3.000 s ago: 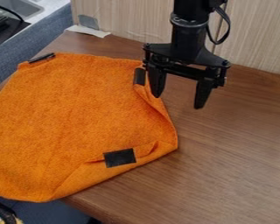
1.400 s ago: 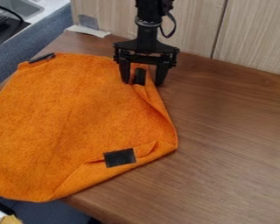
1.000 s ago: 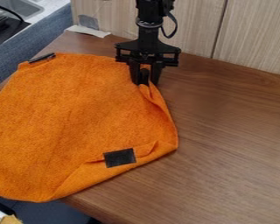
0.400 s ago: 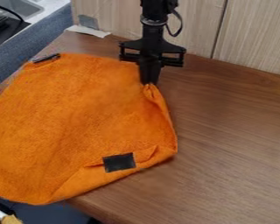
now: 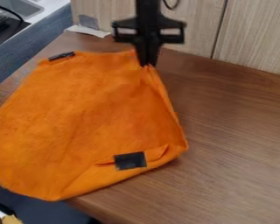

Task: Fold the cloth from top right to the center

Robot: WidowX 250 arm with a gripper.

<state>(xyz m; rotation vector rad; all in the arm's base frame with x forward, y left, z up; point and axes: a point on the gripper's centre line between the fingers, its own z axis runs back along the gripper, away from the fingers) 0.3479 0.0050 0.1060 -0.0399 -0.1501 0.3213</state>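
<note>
My gripper (image 5: 148,64) is pinched on the top-right corner of the orange cloth (image 5: 92,118), which lies across the counter (image 5: 236,131). I judge this as step 1, grasp and lift; next I'd carry that corner inward, toward the center.

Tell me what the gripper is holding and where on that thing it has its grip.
The gripper holds the orange cloth, pinched at its top right corner.
</note>
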